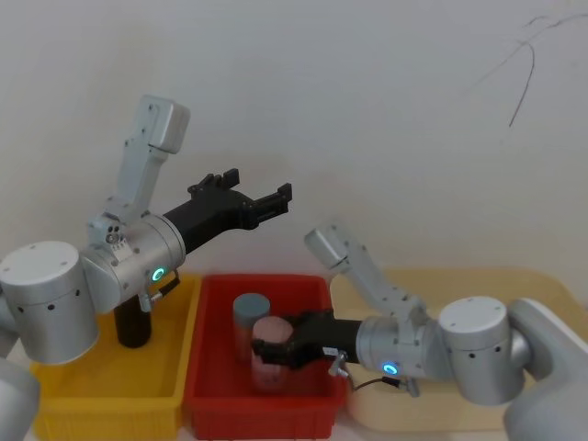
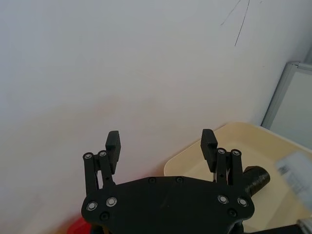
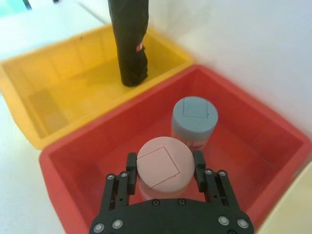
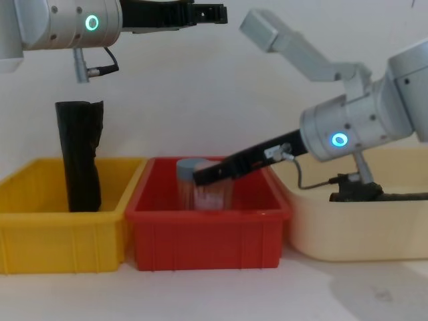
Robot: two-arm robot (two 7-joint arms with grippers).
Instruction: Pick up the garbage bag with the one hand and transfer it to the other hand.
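Observation:
The garbage bag (image 4: 401,195) is a slim black roll lying flat in the cream tray (image 4: 348,241) on the right, and one end (image 2: 256,179) of it shows in the left wrist view. My left gripper (image 1: 259,184), on the green-lit arm, hangs high above the bins near the wall, open and empty (image 2: 161,139). My right gripper (image 1: 266,351), on the blue-lit arm, reaches down into the red bin (image 1: 257,413), well to the left of the bag. Its fingers (image 3: 130,168) press on both sides of a pink-lidded jar (image 3: 161,183).
A blue-lidded jar (image 3: 195,114) stands just behind the pink one in the red bin. A taller, thicker black roll (image 4: 79,154) stands upright in the yellow bin (image 1: 110,404) on the left. A white wall closes off the back.

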